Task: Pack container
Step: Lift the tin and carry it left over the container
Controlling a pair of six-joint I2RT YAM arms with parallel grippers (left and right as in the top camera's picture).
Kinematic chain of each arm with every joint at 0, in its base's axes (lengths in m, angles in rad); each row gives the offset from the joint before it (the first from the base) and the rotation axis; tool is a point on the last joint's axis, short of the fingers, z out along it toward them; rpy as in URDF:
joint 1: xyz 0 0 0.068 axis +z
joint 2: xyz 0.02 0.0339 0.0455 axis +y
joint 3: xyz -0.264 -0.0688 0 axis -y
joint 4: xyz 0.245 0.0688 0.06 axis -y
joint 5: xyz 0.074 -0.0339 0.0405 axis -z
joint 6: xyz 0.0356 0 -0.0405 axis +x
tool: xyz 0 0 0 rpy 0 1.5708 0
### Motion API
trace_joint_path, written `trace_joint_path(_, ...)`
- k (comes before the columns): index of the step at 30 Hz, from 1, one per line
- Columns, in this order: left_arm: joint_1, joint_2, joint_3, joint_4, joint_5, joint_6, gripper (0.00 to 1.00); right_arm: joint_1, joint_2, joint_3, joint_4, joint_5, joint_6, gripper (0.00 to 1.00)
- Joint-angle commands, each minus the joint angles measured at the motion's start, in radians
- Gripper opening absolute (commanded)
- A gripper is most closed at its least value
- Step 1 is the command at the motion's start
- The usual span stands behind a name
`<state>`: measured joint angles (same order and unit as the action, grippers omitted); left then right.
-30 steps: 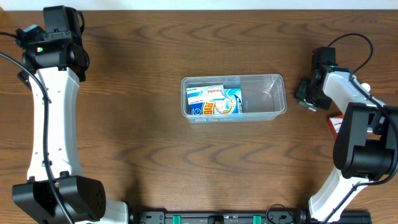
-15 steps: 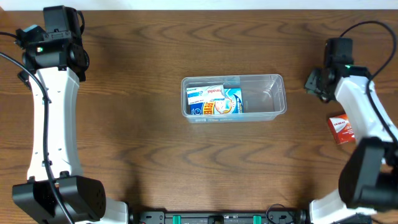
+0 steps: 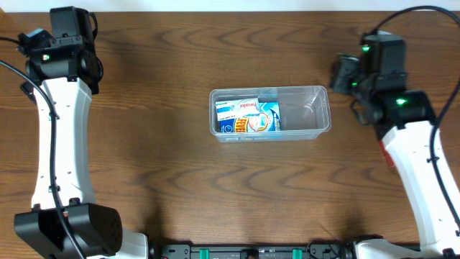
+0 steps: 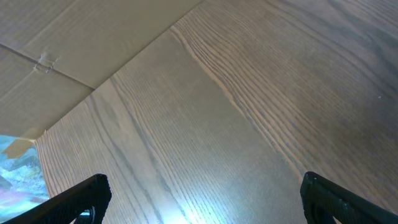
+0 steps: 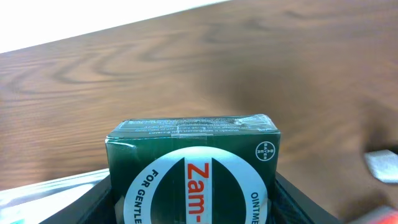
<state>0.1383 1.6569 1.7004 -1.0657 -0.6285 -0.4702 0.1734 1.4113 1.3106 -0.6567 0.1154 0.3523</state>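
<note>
The clear container (image 3: 316, 115) lies in the middle of the table with a blue and white box (image 3: 248, 116) in its left half. My right gripper (image 3: 343, 74) hovers just beyond the container's far right corner. It is shut on a dark green Zam ointment box (image 5: 193, 168), which fills the right wrist view between the fingers (image 5: 193, 202). A bit of the container's rim (image 5: 37, 186) shows at the lower left of that view. My left gripper (image 4: 202, 186) is open and empty over bare wood at the far left back of the table.
The table's back edge runs close behind both grippers. A blurred white thing and a red one lie on the table at the right edge of the right wrist view. My right arm (image 3: 410, 151) stretches along the table's right side.
My right gripper has moved from the table right of the container up and left toward the container's far right corner, carrying the green box. The red box is now covered by the arm. The left arm is still.
</note>
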Motion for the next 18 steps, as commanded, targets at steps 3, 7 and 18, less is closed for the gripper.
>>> trace_joint_path(3, 0.003, 0.001, -0.001, 0.0, -0.011, 0.005, 0.98, 0.164, 0.045, 0.013, 0.043, -0.019, 0.056, 0.53)
trace_joint_path(7, 0.003, 0.001, -0.001, 0.0, -0.011, 0.005, 0.98, 0.267, 0.127, 0.013, 0.094, -0.007, 0.059, 0.53)
trace_joint_path(18, 0.003, 0.001, -0.001, 0.0, -0.011, 0.005, 0.98, 0.328, 0.32, 0.013, 0.096, 0.027, 0.06, 0.55)
